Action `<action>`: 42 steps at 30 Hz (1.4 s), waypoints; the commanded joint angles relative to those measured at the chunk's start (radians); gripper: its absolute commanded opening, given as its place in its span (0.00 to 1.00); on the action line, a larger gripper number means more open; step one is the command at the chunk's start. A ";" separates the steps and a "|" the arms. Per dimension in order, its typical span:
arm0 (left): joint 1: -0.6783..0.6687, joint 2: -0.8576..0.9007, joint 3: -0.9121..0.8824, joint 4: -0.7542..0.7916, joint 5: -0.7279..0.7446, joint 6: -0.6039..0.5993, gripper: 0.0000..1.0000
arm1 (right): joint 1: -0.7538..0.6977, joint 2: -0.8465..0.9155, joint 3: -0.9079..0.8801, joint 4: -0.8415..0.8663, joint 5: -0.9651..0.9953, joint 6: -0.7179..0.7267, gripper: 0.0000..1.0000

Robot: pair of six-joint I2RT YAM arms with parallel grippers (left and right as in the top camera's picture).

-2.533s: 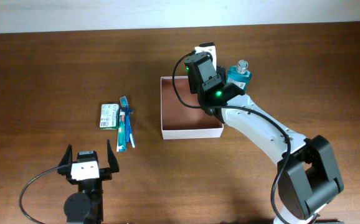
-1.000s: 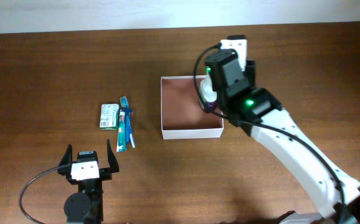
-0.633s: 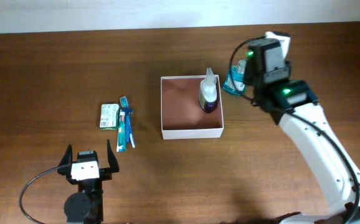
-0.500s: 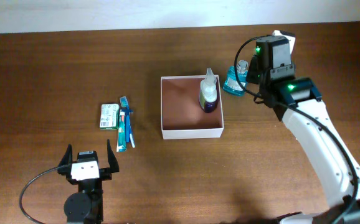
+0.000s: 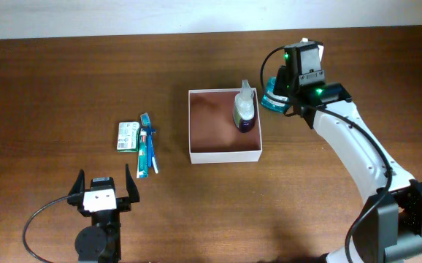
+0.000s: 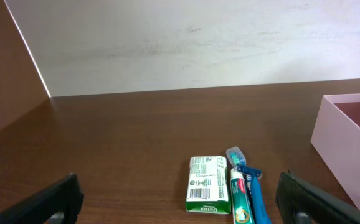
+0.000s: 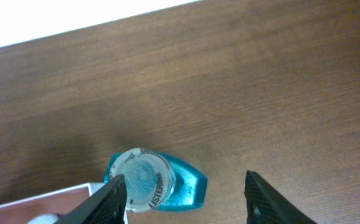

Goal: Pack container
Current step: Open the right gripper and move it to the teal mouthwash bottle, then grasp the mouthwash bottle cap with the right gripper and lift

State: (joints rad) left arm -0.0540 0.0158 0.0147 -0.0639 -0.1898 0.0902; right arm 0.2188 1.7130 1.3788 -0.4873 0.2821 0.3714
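The container is a shallow square box with white walls and a reddish-brown inside. A clear bottle with a purple base stands upright in its back right corner. Just right of the box stands a teal Listerine bottle. My right gripper hangs over it. In the right wrist view the bottle's cap lies between the open fingers of the right gripper, close to the left finger, with a wide gap to the right one. My left gripper rests open near the front edge, holding nothing.
A green-and-white packet, a toothpaste tube and a blue toothbrush lie together left of the container. The left wrist view shows the same packet and tube ahead, with the container's wall at the right.
The right gripper let go of the purple-based bottle in the container, swung right, then came back over the teal bottle. The left arm has not moved.
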 commanded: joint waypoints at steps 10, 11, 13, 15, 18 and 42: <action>0.002 -0.004 -0.006 0.000 0.011 0.017 0.99 | 0.018 0.063 0.014 0.016 -0.010 0.000 0.54; 0.002 -0.004 -0.006 0.000 0.011 0.017 1.00 | 0.018 0.063 0.014 0.017 -0.010 0.000 0.54; 0.002 -0.004 -0.006 0.000 0.011 0.017 0.99 | 0.018 0.063 0.014 0.020 -0.010 0.000 0.54; 0.002 -0.004 -0.006 0.000 0.011 0.017 0.99 | 0.019 0.063 0.014 0.020 -0.010 0.000 0.54; 0.002 -0.004 -0.006 0.000 0.011 0.017 0.99 | 0.019 0.063 0.014 0.020 -0.010 -0.010 0.54; 0.002 -0.004 -0.006 0.000 0.011 0.017 0.99 | 0.016 0.063 0.014 0.025 -0.095 -0.245 0.47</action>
State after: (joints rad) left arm -0.0540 0.0158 0.0147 -0.0639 -0.1898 0.0902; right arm 0.2306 1.7718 1.3907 -0.4633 0.1986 0.1444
